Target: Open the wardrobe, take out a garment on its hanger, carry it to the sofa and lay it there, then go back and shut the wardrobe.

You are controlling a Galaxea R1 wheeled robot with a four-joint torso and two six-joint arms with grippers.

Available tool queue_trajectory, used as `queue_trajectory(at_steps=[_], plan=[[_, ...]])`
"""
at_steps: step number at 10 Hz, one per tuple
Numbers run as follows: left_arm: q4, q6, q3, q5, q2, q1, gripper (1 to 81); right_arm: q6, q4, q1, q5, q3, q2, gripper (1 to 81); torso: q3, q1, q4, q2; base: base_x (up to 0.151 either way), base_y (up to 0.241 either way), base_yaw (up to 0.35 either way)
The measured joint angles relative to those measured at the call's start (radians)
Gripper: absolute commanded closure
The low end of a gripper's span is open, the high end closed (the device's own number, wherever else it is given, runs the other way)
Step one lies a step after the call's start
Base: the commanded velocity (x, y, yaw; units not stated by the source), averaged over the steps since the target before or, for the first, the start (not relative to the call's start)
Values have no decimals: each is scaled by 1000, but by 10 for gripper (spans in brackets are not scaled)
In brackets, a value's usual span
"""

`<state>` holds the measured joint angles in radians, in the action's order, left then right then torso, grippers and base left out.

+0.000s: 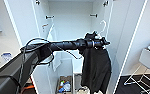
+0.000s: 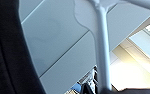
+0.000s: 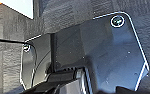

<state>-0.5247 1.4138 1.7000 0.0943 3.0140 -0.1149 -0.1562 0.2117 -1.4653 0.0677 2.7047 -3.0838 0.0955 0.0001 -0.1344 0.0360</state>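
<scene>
The wardrobe (image 1: 71,30) stands with both white doors swung wide. My left arm reaches into it from the left, and my left gripper (image 1: 101,43) is shut on the neck of the thin white hanger (image 1: 103,26), whose hook curves up just above it. The black garment (image 1: 96,70) hangs straight down from the gripper in front of the wardrobe's right side. In the left wrist view the hanger's white stem (image 2: 102,50) runs close past the camera, with the black garment (image 2: 6,55) along one side and the wardrobe's white panels (image 2: 56,42) behind.
A white garment (image 1: 53,37) hangs at the wardrobe's left, under a black rail bracket (image 1: 49,17). A box of small items (image 1: 64,86) sits on the wardrobe floor. A white chair frame (image 1: 143,72) stands right of the open right door (image 1: 127,32). Dark carpet (image 3: 13,57) lies under my right arm.
</scene>
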Motion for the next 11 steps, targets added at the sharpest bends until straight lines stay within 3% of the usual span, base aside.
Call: queue_trajectory(at_steps=[9, 11], plan=[[-127, 2, -306, 11, -158, 179, 811, 0, 1, 11, 7, 0, 0, 10, 0, 2, 0, 0, 0, 0, 0], [-146, 1, -361, -30, -195, 177, 811, 0, 1, 11, 7, 0, 0, 10, 0, 1, 0, 0, 0, 0, 0]])
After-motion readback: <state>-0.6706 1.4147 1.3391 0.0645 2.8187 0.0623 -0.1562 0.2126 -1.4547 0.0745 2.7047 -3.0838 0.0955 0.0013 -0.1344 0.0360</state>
